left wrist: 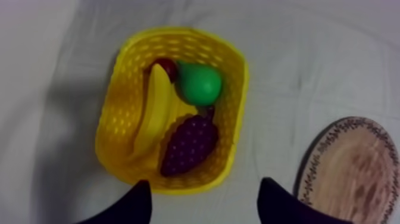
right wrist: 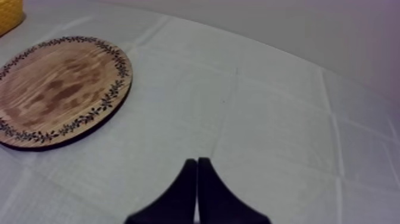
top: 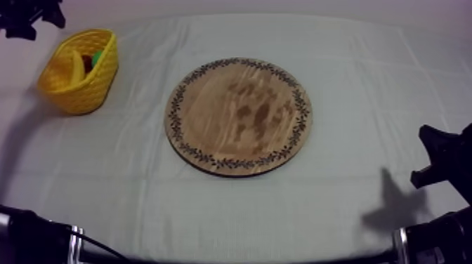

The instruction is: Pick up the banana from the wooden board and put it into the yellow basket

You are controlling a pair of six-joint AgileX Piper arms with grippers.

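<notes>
With the banana [left wrist: 153,110] lying in the yellow basket [left wrist: 235,89] and the wooden board [top: 239,116] bare, my left gripper [left wrist: 205,196] hangs spread and empty above the basket, my right gripper [right wrist: 197,173] pinched closed on nothing, so a low retreat could clip the basket's rim and tip it.

Left arm [top: 31,237]: black. It came in low at the top view's left edge, and its working end showed dark at the upper left corner.
Left gripper [left wrist: 205,182]: faced down at a tilt. Its two black fingers [left wrist: 134,205] were spread wide apart, with nothing gripped between them.
Right arm [top: 439,239]: black. It sat low at the top view's right edge, in the rest position.
Right gripper [right wrist: 197,161]: was carried low and level. Its fingers [right wrist: 181,196] were pressed together in a narrow wedge and held nothing.
</notes>
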